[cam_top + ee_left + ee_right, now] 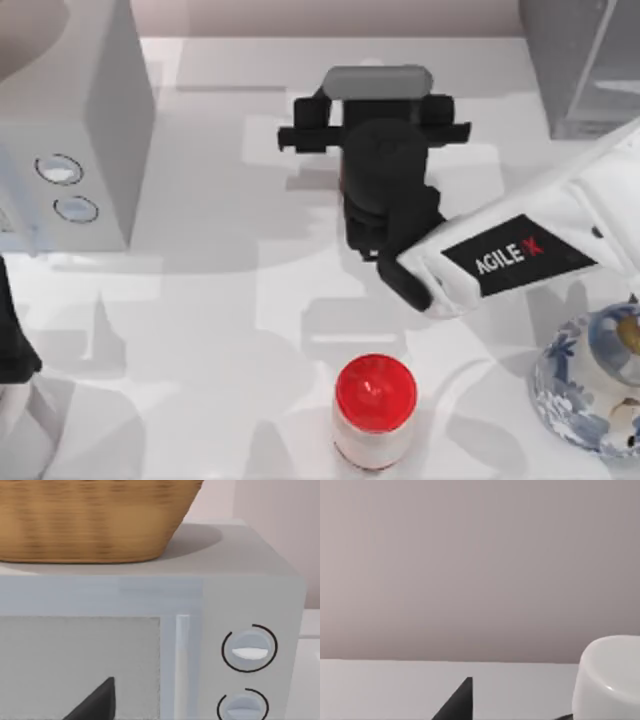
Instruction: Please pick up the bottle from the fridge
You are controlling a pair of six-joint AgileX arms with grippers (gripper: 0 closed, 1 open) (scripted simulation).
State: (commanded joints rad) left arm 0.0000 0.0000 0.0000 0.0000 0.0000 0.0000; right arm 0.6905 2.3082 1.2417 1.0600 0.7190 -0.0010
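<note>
A white bottle (373,415) with a red cap stands upright on the table near the front edge, at the middle. The fridge (585,65), a dark grey box with a clear panel, is at the back right corner. My right arm reaches in from the right. Its gripper (378,105) hovers over the back middle of the table, facing the rear wall, well behind the bottle and left of the fridge. It is open and holds nothing. One dark fingertip (462,702) shows in the right wrist view. My left arm (12,340) is parked at the left edge.
A lighter grey box with two round dials (75,120) stands at the back left, with a wicker basket (90,520) on top of it. A blue-and-white patterned dish (595,385) sits at the front right. A white rounded thing (610,680) lies close beside the right gripper.
</note>
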